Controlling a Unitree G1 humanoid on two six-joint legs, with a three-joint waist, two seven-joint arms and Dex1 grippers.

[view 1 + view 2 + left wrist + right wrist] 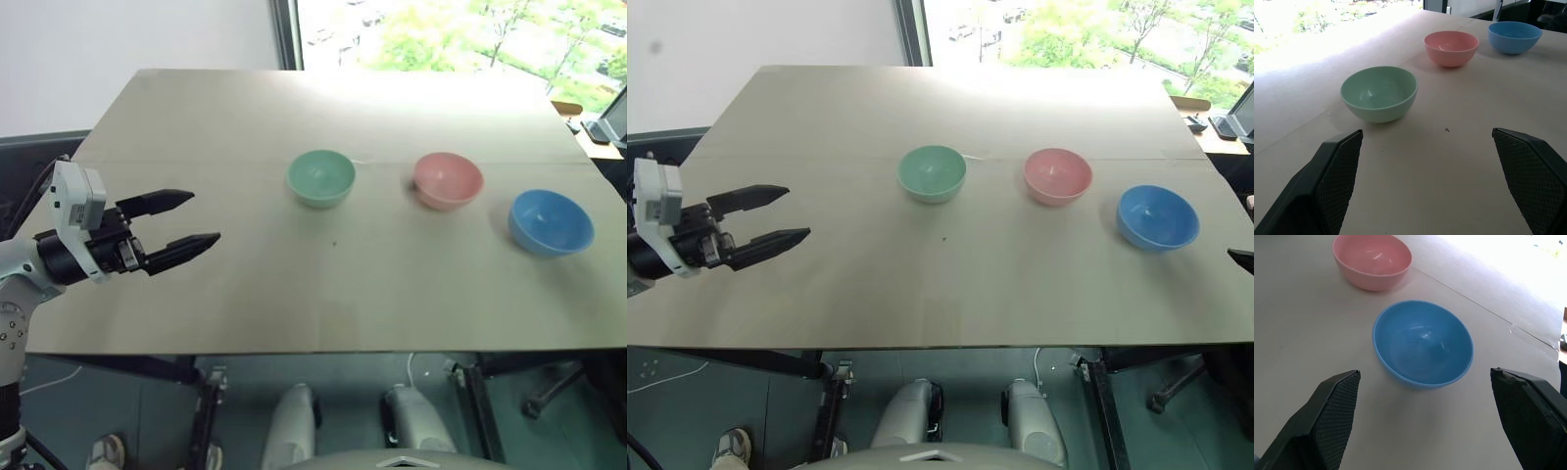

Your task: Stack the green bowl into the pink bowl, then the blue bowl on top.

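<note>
Showing the left gripper (179,223) spread wide and empty, the green bowl (320,177) ahead of its fingertips, the pink bowl (448,179) beyond, all three apart. The right gripper (1425,421), equally wide and empty, frames the blue bowl (1422,343). Bowls look light, rigid, smooth; pinching the rim wall seems surest.

Three bowls stand upright and apart in a row on the pale desk (823,284): the green bowl (932,173) on the left, the pink bowl (1057,175) in the middle, the blue bowl (1157,216) on the right, slightly nearer. The left hand (789,213) hovers over the desk's left edge, its two black fingers spread and empty, pointing toward the bowls.
</note>
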